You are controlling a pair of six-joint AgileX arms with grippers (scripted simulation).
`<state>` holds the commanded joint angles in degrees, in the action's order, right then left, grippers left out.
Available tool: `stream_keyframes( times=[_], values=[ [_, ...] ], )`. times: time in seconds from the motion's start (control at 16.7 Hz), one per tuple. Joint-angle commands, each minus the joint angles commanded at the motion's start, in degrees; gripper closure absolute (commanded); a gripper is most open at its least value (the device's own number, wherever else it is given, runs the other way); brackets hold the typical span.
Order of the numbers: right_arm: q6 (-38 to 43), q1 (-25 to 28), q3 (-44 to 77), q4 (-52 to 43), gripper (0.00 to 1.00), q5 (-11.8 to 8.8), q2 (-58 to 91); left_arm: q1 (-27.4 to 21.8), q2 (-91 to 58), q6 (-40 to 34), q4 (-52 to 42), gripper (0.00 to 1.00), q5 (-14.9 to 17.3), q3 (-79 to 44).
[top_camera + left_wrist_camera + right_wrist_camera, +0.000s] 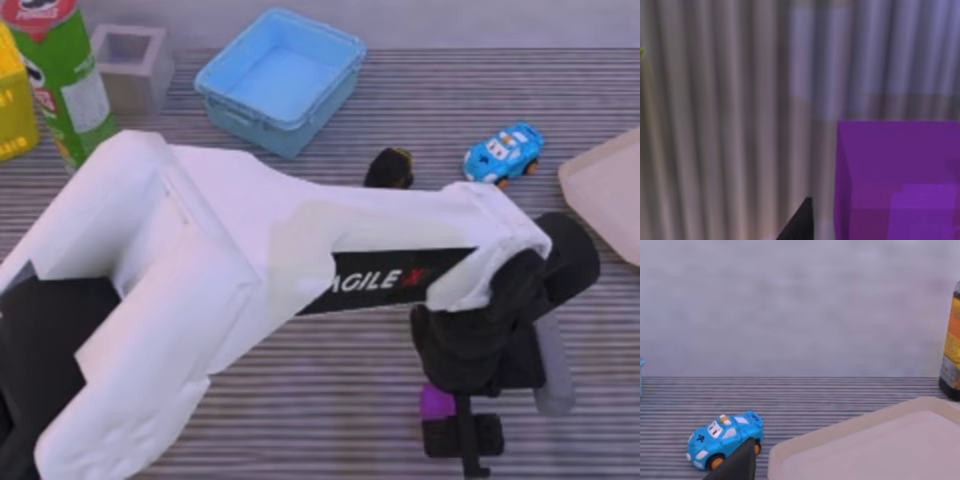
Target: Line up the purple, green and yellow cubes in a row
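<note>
The left arm reaches across the striped worktop (300, 410) from the left side, its left claw (462, 435) low near the front edge, right of centre. The purple cube (436, 401) sits against the claw's left side, touching it or nearly so; from the left wrist camera the cube (897, 180) fills the near corner with one dark fingertip (799, 225) just beside it. Cannot tell whether the claw is gripping the cube or how wide it stands. The green and yellow cubes are not identifiable; the arm covers much of the worktop. The right claw is out of the top view; its wrist camera shows one fingertip (737, 462), a blue toy car (725, 439) and a beige tray (875, 440). A blue bin (280, 80) stands at the back.
</note>
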<state>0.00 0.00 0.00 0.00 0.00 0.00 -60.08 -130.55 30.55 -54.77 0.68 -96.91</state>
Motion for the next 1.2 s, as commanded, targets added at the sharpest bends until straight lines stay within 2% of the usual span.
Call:
stream_keyframes(
  times=[0.06,0.12,0.66,1.02,1.2],
  values=[
    [0.0,0.0,0.0,0.0,0.00,0.0,0.0,0.0,0.0,0.0,0.0,0.02,0.0,0.0],
    [0.0,0.0,0.0,0.0,0.00,0.0,0.0,0.0,0.0,0.0,0.0,0.00,0.0,0.0],
    [0.0,0.0,0.0,0.0,0.00,0.0,0.0,0.0,0.1,0.1,-0.2,0.00,0.0,-0.2],
    [0.0,0.0,0.0,0.0,0.00,0.0,0.0,0.9,3.2,0.0,-11.1,0.00,0.0,-7.5],
    [0.0,0.0,0.0,0.0,0.00,0.0,0.0,1.2,4.3,0.0,-13.5,0.00,0.0,-9.2]
  ],
)
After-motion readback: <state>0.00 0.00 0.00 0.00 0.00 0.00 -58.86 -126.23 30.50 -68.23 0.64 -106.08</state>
